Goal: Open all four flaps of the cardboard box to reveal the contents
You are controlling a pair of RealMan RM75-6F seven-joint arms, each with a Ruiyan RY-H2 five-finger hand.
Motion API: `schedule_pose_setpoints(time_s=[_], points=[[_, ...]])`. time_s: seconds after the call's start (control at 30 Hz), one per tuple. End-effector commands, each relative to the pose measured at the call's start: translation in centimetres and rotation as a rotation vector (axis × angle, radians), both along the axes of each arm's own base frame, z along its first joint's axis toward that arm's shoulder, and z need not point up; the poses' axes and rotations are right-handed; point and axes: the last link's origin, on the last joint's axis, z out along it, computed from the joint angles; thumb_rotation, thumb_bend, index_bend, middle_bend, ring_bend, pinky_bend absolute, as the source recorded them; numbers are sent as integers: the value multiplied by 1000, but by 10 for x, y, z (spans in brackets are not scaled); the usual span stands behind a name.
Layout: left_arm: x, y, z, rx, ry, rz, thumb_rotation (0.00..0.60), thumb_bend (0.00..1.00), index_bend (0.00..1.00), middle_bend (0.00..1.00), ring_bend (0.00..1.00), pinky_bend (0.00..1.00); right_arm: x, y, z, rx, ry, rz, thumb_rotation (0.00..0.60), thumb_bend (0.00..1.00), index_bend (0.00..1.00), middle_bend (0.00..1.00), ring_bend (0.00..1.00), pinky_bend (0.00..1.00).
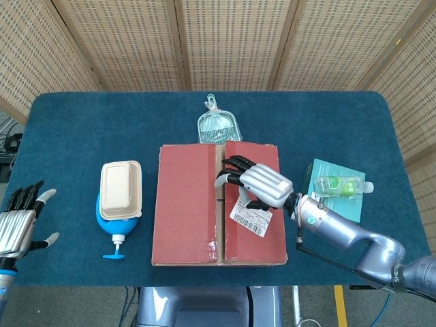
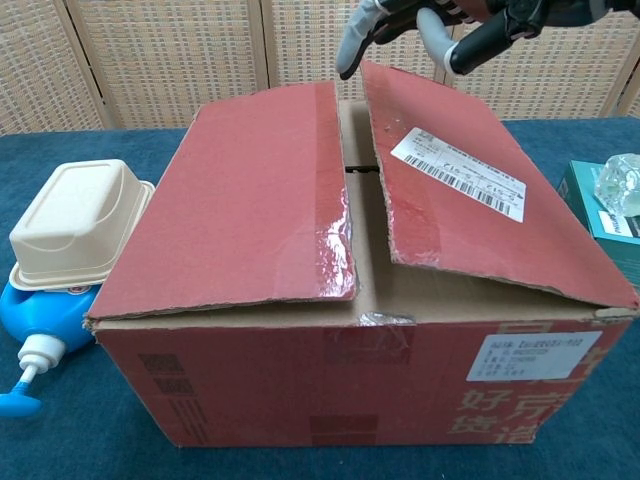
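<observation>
At the far left edge of the blue table (image 1: 75, 129) we see the left hand (image 1: 19, 228), its fingers spread apart and holding nothing, well apart from everything else. Next comes a blue pump dispenser (image 1: 114, 225) lying with its nozzle toward the near edge, and a beige lidded food container (image 1: 120, 189) rests on top of it (in the chest view the two sit just beside the box's left wall). In the middle of the table stands the red cardboard box (image 1: 187, 204), its two long top flaps nearly closed; the left flap (image 2: 250, 200) lies almost flat, while the right flap (image 2: 470, 205), the one with the white shipping label (image 1: 251, 216), tilts up along the centre seam. Behind the box lies a clear plastic scoop (image 1: 218, 125). The right hand (image 1: 255, 184) hovers over the seam at the right flap's inner edge, fingers apart and curved, gripping nothing; whether the fingertips touch the cardboard we cannot tell. To the right, a small clear bottle (image 1: 340, 184) lies on a teal packet (image 1: 334, 197).
</observation>
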Motion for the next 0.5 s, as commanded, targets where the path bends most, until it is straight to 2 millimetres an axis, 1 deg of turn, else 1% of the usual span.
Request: schedule_pose_setpoints(time_s=[0.03,0.3,0.5], points=[[-1,0,0,-1,0,4,600,218,145,0,0,0,-1,-2,-4,3,13,-6,600,1000,270,247,0,0],[-3,0,1,0,-1,10,600,219,145,0,0,0,-1,-3,-12,16,29,-11,600,1000,271,249,0,0],[-5,0,0,-5,-3,18,600,220,145,0,0,0,3,-5,-17,27,26,-8,600,1000,271,250,0,0]])
